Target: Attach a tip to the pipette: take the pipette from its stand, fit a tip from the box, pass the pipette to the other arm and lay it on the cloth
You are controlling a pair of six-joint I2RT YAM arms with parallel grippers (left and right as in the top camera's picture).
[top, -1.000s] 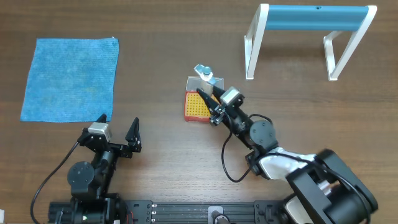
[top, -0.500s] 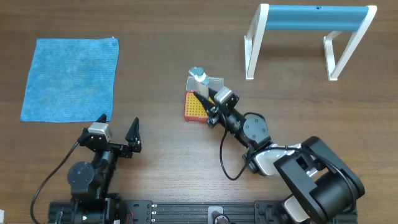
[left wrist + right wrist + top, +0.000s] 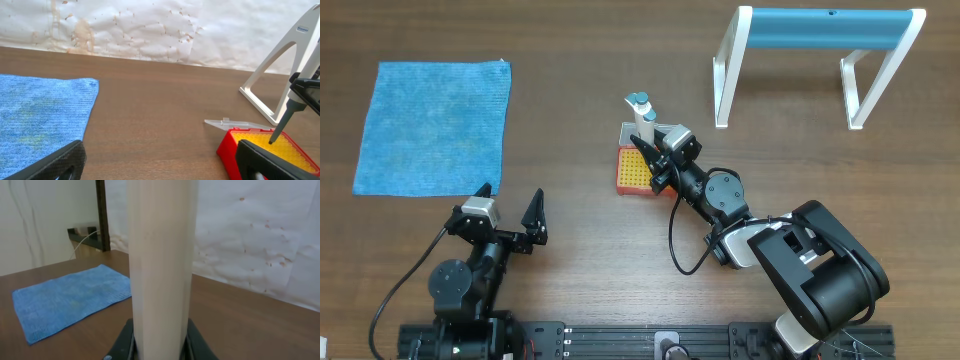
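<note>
Tipped upright since a second ago, the white, blue-capped pipette (image 3: 642,115) clamped in my right gripper (image 3: 652,158) noses into the red box of yellow tips (image 3: 631,177), so I judge tip-fitting underway.

Pipette: we see the pipette (image 3: 642,112) swing from a slant to nearly upright, its blue-capped head now farther up the top view.
Right arm: we see the right arm (image 3: 725,193) fold in, its joints drawn closer to the tip box (image 3: 630,176).
Right gripper: we see the right gripper (image 3: 650,163), fingers clamped on the pipette, turn with it and edge slightly leftward.
</note>
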